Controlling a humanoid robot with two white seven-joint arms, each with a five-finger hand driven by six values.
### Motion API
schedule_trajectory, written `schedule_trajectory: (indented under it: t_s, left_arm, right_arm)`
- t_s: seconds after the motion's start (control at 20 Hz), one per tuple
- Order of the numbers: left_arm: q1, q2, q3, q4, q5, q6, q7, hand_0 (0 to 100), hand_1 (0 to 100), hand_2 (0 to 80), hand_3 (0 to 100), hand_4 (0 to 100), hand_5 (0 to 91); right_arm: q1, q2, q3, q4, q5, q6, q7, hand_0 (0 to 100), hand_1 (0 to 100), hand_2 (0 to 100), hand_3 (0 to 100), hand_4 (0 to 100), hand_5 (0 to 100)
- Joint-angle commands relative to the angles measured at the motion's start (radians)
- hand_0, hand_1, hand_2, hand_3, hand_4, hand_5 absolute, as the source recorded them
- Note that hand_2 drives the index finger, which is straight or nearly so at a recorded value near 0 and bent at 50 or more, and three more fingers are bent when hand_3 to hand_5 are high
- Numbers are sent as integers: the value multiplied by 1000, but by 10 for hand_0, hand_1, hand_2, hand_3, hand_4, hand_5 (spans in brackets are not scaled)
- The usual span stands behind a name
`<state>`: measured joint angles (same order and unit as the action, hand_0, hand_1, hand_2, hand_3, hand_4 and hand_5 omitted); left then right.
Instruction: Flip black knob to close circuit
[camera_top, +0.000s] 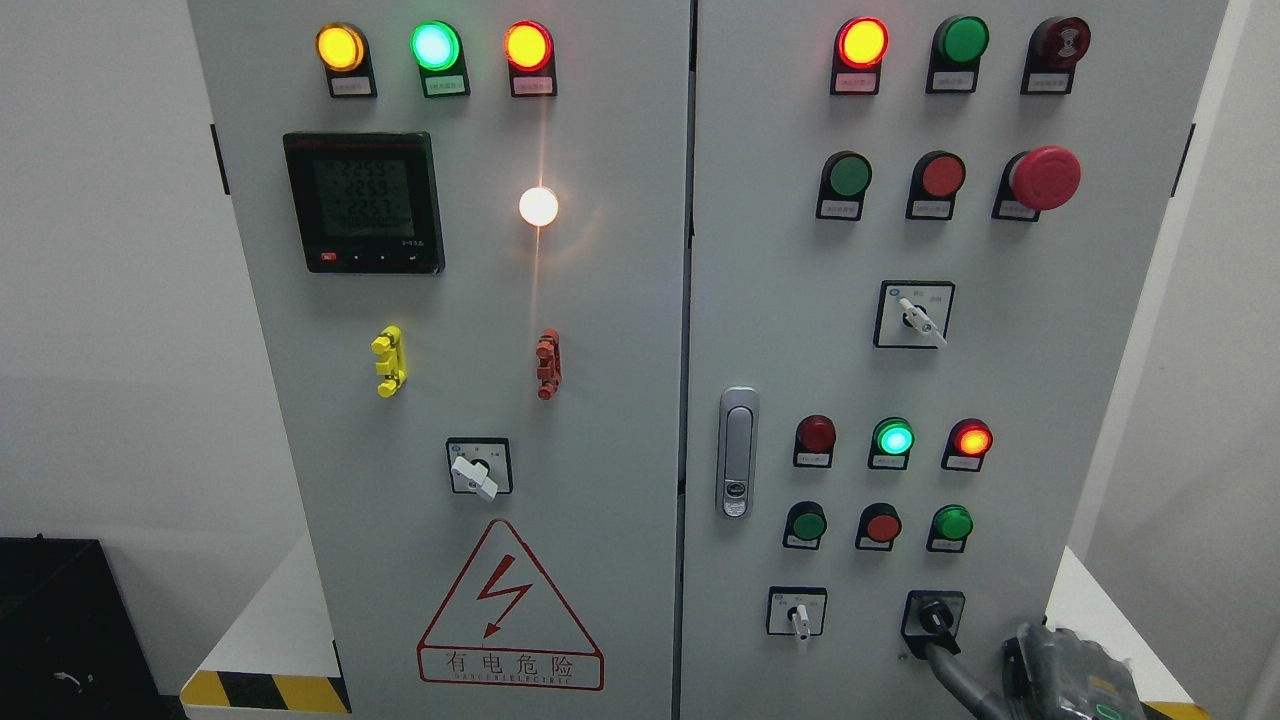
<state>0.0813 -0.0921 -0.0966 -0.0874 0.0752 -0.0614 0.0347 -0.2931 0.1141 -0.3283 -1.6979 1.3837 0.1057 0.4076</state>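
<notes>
The black knob (935, 617) is being touched by one finger of the right hand (1060, 670); whether it is grasped cannot be told, and flipping is judged pending.

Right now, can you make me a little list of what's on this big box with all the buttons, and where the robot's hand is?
cabinet: grey, two doors
black knob: bottom right of the right door
right robot hand: lower right corner, one finger reaching up to the black knob
left robot hand: not in view
meter: dark screen, upper left door
white lamp: lit, right of the meter
red mushroom button: upper right door
door handle: silver, left edge of the right door
warning sign: red lightning triangle, bottom of the left door
</notes>
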Motion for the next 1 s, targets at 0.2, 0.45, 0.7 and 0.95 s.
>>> schedule_trajectory:
  t_s: [0.2,0.45,0.7,0.95]
  left_arm:
    - [0,0,0,0,0,0,1,120,556,0,0,0,0]
    - [0,0,0,0,0,0,1,120,556,0,0,0,0]
    - [0,0,0,0,0,0,1,120,556,0,0,0,0]
    - [0,0,0,0,0,0,1,120,556,0,0,0,0]
  right_arm:
    - [0,3,-26,-11,-8,0,2,0,0,887,1000,913,880]
    - [-3,6,-25,-20,-14,0,2,0,0,886,1000,912,879]
    - [0,13,-17,-26,-15,0,2,0,0,886,1000,912,878]
    - [2,19,-2,-32,-17,0,0,0,0,882,1000,911,877]
